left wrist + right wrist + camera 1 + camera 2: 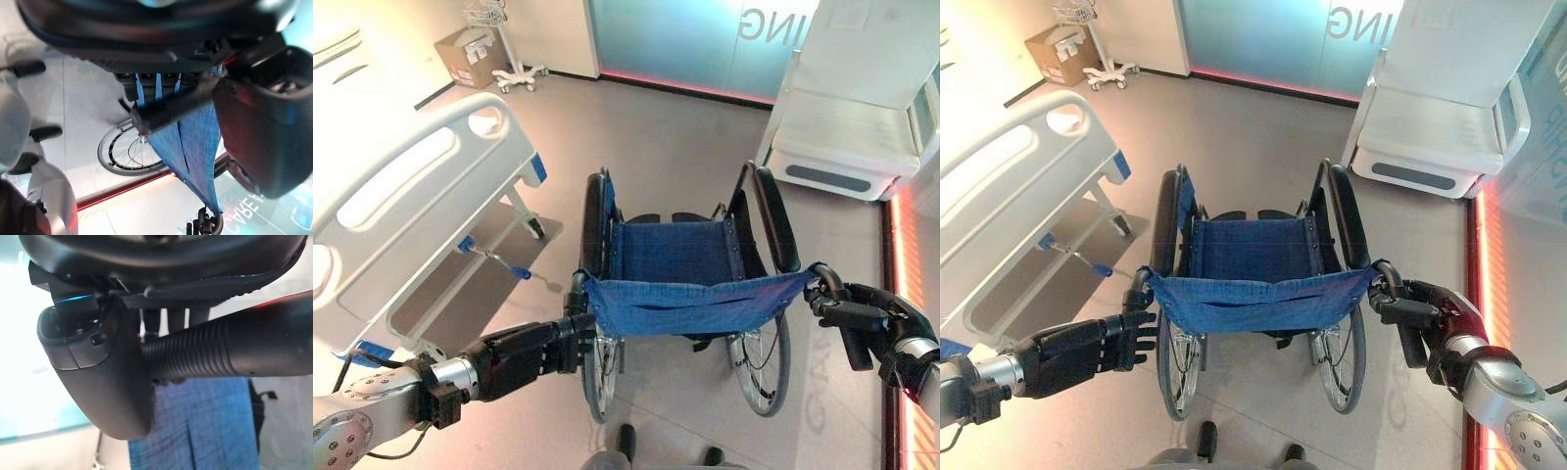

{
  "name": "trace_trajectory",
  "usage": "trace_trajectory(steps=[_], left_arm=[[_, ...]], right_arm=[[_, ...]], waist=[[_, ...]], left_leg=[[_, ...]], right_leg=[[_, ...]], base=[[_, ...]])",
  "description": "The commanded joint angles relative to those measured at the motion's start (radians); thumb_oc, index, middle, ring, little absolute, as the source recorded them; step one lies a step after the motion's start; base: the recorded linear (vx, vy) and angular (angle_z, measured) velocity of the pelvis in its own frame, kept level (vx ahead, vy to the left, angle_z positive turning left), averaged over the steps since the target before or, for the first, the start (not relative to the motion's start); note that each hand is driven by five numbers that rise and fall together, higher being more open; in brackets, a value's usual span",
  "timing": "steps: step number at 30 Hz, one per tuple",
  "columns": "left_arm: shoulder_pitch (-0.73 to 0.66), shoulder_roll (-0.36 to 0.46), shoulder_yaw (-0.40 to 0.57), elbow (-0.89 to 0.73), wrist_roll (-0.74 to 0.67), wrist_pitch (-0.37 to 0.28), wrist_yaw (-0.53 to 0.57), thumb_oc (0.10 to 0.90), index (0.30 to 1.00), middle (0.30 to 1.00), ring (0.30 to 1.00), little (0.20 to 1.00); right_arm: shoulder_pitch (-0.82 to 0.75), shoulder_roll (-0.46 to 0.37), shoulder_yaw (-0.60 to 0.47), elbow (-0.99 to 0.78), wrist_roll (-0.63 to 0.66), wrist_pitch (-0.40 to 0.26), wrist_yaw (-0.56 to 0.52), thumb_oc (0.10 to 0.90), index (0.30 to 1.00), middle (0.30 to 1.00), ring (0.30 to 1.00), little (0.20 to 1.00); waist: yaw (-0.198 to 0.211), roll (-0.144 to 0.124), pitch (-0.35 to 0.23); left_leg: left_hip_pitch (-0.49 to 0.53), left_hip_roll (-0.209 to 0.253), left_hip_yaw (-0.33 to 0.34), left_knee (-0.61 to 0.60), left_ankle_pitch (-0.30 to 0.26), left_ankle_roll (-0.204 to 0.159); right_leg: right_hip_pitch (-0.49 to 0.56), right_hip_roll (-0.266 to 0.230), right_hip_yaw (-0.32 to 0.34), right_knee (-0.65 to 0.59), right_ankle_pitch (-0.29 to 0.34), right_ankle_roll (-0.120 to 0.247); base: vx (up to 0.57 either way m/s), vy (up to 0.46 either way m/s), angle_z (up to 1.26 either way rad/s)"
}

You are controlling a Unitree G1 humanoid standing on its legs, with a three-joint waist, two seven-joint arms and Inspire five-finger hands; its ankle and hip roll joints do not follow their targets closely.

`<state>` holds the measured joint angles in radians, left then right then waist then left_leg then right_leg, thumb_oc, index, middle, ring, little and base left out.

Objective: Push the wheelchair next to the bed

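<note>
A wheelchair (675, 250) with a blue cloth seat and back and black armrests stands in front of me, facing away. To its left stands the white bed (401, 196), its footboard end a short gap from the left wheel. My left hand (524, 352) is at the left push handle (171, 108), which runs between the palm and the thumb (264, 132). My right hand (862, 318) is curled on the ribbed right push handle (205, 355), with the thumb (107, 382) beside the grip.
A white armchair stands at the back right, close to the wheelchair's right front. A cardboard box (470, 54) and a wheeled stand (514, 69) sit at the back left before a cream wall (685, 39). A red light strip (901, 294) runs along the right.
</note>
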<state>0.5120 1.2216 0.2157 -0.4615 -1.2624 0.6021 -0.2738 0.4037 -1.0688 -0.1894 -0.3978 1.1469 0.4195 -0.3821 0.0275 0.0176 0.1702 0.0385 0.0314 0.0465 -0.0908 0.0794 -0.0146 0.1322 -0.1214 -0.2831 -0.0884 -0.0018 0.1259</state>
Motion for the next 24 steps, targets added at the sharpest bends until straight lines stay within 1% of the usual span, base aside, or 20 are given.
trace_trajectory(steps=[1,4,5,7,8,9,10,11,12,13,18,19,20,22,24], left_arm=[[-0.063,0.029,0.031,-0.071,-0.098,-0.107,-0.041,0.800,0.900,0.900,0.900,0.900],[-0.096,0.023,-0.001,-0.077,-0.145,-0.139,-0.044,0.800,0.900,0.900,0.900,0.900],[-0.124,0.018,-0.020,-0.076,-0.168,-0.156,-0.021,0.800,0.900,0.900,0.900,0.900],[-0.157,0.012,-0.045,-0.075,-0.170,-0.196,0.040,0.800,0.900,0.900,0.900,0.900],[-0.170,0.011,-0.053,-0.076,-0.178,-0.199,0.059,0.800,0.900,0.900,0.900,0.900],[-0.197,-0.002,-0.067,-0.076,-0.201,-0.220,0.117,0.800,0.900,0.900,0.900,0.900],[-0.204,-0.006,-0.070,-0.074,-0.201,-0.217,0.125,0.800,0.900,0.900,0.900,0.900],[-0.222,-0.022,-0.072,-0.071,-0.203,-0.225,0.172,0.800,0.900,0.900,0.900,0.900],[-0.225,-0.032,-0.069,-0.069,-0.200,-0.233,0.194,0.800,0.900,0.900,0.900,0.900],[-0.226,-0.049,-0.058,-0.065,-0.181,-0.257,0.229,0.800,0.900,0.900,0.900,0.900],[-0.224,-0.082,-0.023,-0.057,-0.195,-0.290,0.249,0.800,0.900,0.900,0.900,0.900],[-0.228,-0.086,-0.021,-0.057,-0.198,-0.307,0.251,0.634,0.651,0.651,0.651,0.651],[-0.232,-0.090,-0.020,-0.059,-0.194,-0.321,0.248,0.400,0.300,0.300,0.300,0.300],[-0.234,-0.098,-0.017,-0.066,-0.175,-0.341,0.230,0.400,0.300,0.300,0.300,0.300],[-0.240,-0.101,-0.021,-0.070,-0.167,-0.346,0.237,0.400,0.300,0.300,0.300,0.300]], right_arm=[[-0.112,-0.058,0.061,-0.040,0.053,-0.106,0.038,0.400,0.300,0.300,0.300,0.300],[-0.125,-0.058,0.075,-0.039,0.056,-0.106,0.031,0.400,0.300,0.300,0.300,0.300],[-0.138,-0.056,0.087,-0.033,0.057,-0.103,0.031,0.400,0.300,0.300,0.300,0.300],[-0.153,-0.050,0.102,-0.027,0.055,-0.102,0.032,0.400,0.300,0.300,0.300,0.300],[-0.156,-0.049,0.104,-0.026,0.056,-0.099,0.030,0.400,0.300,0.300,0.300,0.300],[-0.167,-0.042,0.115,-0.026,0.054,-0.093,0.027,0.400,0.300,0.300,0.300,0.300],[-0.169,-0.040,0.116,-0.024,0.053,-0.091,0.027,0.400,0.300,0.300,0.300,0.300],[-0.170,-0.030,0.117,-0.023,0.047,-0.083,0.028,0.400,0.300,0.300,0.300,0.300],[-0.167,-0.025,0.114,-0.025,0.045,-0.078,0.029,0.400,0.300,0.300,0.300,0.300],[-0.159,-0.019,0.105,-0.027,0.042,-0.071,0.032,0.400,0.300,0.300,0.300,0.300],[-0.148,-0.008,0.085,-0.026,0.040,-0.051,0.041,0.400,0.300,0.300,0.300,0.300],[-0.149,-0.004,0.084,-0.022,0.037,-0.048,0.046,0.400,0.300,0.300,0.300,0.300],[-0.150,0.001,0.084,-0.022,0.033,-0.045,0.048,0.400,0.300,0.300,0.300,0.300],[-0.147,0.012,0.083,-0.022,0.024,-0.041,0.053,0.400,0.300,0.300,0.300,0.300],[-0.149,0.019,0.086,-0.021,0.021,-0.040,0.052,0.400,0.300,0.300,0.300,0.300]], waist=[[-0.008,-0.002,-0.036],[-0.010,-0.002,-0.037],[-0.010,-0.003,-0.038],[-0.010,-0.003,-0.038],[-0.010,-0.003,-0.040],[-0.009,-0.006,-0.043],[-0.008,-0.006,-0.043],[-0.008,-0.008,-0.045],[-0.008,-0.009,-0.047],[-0.008,-0.011,-0.049],[-0.008,-0.014,-0.049],[-0.009,-0.014,-0.049],[-0.009,-0.014,-0.049],[-0.008,-0.016,-0.049],[-0.008,-0.017,-0.048]], left_leg=[[0.047,0.023,0.094,0.004,-0.037,-0.038],[0.048,0.023,0.093,0.004,-0.038,-0.039],[0.048,0.023,0.093,0.004,-0.039,-0.039],[0.049,0.023,0.092,0.004,-0.040,-0.040],[0.049,0.023,0.091,0.004,-0.040,-0.040],[0.050,0.022,0.089,0.004,-0.041,-0.040],[0.050,0.022,0.089,0.004,-0.041,-0.040],[0.051,0.022,0.088,0.004,-0.043,-0.039],[0.051,0.021,0.087,0.004,-0.043,-0.039],[0.051,0.021,0.085,0.004,-0.042,-0.038],[0.050,0.023,0.086,0.004,-0.041,-0.039],[0.049,0.024,0.086,0.004,-0.040,-0.040],[0.049,0.024,0.086,0.004,-0.040,-0.040],[0.048,0.024,0.087,0.004,-0.039,-0.040],[0.049,0.025,0.086,0.004,-0.039,-0.041]], right_leg=[[-0.021,0.001,0.022,0.001,0.058,0.023],[-0.021,0.000,0.024,0.001,0.058,0.024],[-0.019,0.000,0.022,0.001,0.058,0.024],[-0.018,0.000,0.021,0.001,0.057,0.023],[-0.018,0.000,0.021,0.001,0.057,0.023],[-0.018,-0.001,0.019,0.001,0.056,0.023],[-0.017,-0.001,0.019,0.001,0.056,0.023],[-0.015,-0.001,0.017,0.001,0.054,0.023],[-0.015,-0.001,0.017,0.001,0.053,0.023],[-0.015,0.000,0.017,0.001,0.052,0.022],[-0.015,0.001,0.019,0.001,0.050,0.019],[-0.016,0.001,0.019,0.001,0.051,0.018],[-0.016,0.001,0.019,0.001,0.050,0.017],[-0.016,0.001,0.019,0.001,0.050,0.017],[-0.016,0.001,0.020,0.001,0.051,0.016]], base=[[0.00,0.000,0.00],[0.00,0.000,0.00],[0.00,0.000,0.00],[0.00,0.000,0.00],[0.00,0.000,0.00],[0.00,0.000,0.00],[0.00,0.000,0.00],[0.00,0.000,0.00],[0.00,0.000,0.00],[0.00,0.000,0.00],[0.00,0.000,0.00],[0.00,0.000,0.00],[0.00,0.000,0.00],[0.00,0.000,0.00],[0.00,0.000,0.00]])
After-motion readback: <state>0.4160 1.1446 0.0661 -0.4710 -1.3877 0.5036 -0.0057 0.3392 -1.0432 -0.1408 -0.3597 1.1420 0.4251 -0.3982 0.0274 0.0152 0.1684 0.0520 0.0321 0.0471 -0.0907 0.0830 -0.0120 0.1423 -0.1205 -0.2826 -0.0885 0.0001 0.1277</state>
